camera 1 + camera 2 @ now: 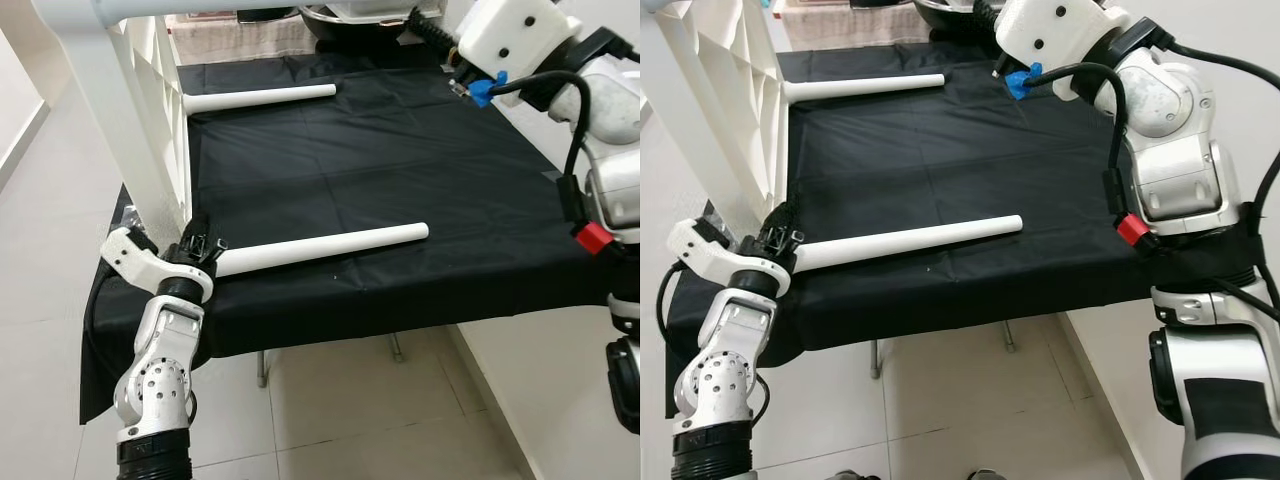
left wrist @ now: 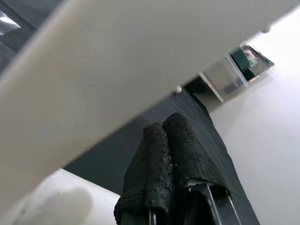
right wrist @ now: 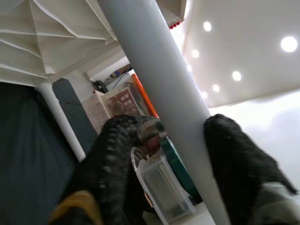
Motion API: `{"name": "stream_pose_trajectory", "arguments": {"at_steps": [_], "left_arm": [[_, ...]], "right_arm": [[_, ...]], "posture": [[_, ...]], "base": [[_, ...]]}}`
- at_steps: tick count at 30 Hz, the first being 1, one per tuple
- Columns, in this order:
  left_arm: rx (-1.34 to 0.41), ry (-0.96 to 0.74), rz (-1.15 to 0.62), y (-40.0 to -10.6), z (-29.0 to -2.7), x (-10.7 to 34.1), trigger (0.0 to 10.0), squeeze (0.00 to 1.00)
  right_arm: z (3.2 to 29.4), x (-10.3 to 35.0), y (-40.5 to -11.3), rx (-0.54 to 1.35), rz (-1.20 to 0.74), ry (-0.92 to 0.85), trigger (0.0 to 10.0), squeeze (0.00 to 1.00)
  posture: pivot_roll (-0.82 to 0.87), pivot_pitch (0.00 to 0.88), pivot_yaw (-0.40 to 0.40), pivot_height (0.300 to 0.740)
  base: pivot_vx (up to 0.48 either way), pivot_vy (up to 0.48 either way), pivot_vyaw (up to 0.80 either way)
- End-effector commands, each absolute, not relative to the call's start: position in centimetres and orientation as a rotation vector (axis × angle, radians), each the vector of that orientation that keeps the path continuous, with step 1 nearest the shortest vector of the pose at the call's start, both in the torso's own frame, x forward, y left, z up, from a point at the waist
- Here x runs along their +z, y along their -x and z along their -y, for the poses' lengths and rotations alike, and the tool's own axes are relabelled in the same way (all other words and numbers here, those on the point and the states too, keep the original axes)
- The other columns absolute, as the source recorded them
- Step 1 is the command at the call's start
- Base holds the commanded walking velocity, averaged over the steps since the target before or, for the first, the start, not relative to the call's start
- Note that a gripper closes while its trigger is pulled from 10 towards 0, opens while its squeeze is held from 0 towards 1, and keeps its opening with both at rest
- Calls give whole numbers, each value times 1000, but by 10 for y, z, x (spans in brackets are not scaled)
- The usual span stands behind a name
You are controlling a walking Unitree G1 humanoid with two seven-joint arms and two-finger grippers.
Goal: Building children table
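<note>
The children table (image 1: 140, 110) lies tipped on its side at the black-draped tabletop's (image 1: 400, 180) left. The left gripper (image 1: 203, 244), closed and empty, nudges its near leg (image 1: 320, 246); the right gripper (image 3: 178, 140) clasps another leg (image 3: 154, 84). A slip could topple it.

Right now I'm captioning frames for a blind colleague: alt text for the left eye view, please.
A white children's table lies on its side on a black cloth, two white legs pointing sideways. The left gripper sits at the nearer leg's base; the right arm reaches in above.
</note>
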State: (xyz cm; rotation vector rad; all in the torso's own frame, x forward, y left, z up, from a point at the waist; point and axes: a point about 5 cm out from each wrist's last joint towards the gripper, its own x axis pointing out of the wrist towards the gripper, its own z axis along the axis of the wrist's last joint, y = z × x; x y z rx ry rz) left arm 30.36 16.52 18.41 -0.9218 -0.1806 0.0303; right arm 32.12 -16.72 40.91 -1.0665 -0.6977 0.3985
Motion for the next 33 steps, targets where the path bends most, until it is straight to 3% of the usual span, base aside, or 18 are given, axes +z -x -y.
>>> {"name": "stream_pose_trajectory", "arguments": {"at_steps": [1, 9, 10, 11, 12, 23, 24, 25, 26, 33], "left_arm": [[28, 976, 135, -300, -156, 172, 10000, 0], [12, 990, 120, -300, -150, 171, 10000, 0], [9, 992, 118, -301, -150, 171, 10000, 0], [8, 994, 117, -301, -149, 171, 10000, 0], [6, 996, 117, -301, -149, 171, 10000, 0], [26, 1004, 121, -297, -150, 169, 10000, 0], [30, 1010, 124, -297, -151, 169, 10000, 0], [30, 1010, 124, -297, -151, 169, 10000, 0], [35, 1015, 128, -297, -152, 170, 10000, 0], [67, 1037, 145, -297, -155, 169, 10000, 0]], "right_arm": [[166, 409, -318, 428, 710, 1083, 10000, 1000], [177, 417, -330, 317, 648, 1233, 10000, 1000], [180, 419, -335, 286, 616, 1275, 10000, 416], [182, 420, -338, 265, 595, 1303, 10000, 416], [185, 422, -340, 236, 581, 1322, 10000, 0], [185, 430, -350, 173, 573, 1357, 10000, 0], [184, 430, -351, 174, 579, 1360, 3922, 0], [184, 430, -351, 174, 579, 1360, 3922, 0], [182, 431, -352, 174, 587, 1359, 0, 0], [177, 436, -353, 173, 613, 1362, 0, 0]], "posture": [[-69, 153, -7, 740], [-67, 142, -6, 740], [-67, 143, -7, 740], [-67, 143, -7, 740], [-67, 146, -10, 740], [-67, 155, -18, 740], [-68, 157, -22, 740], [-68, 157, -22, 740], [-68, 157, -22, 740], [-75, 158, -28, 740]], "base": [[0, 0, 0], [0, 0, 0], [0, 0, 0], [0, 0, 0], [0, 0, 0], [0, 0, 0], [0, 0, 0], [0, 0, 0], [0, 0, 0], [0, 0, 0]]}}
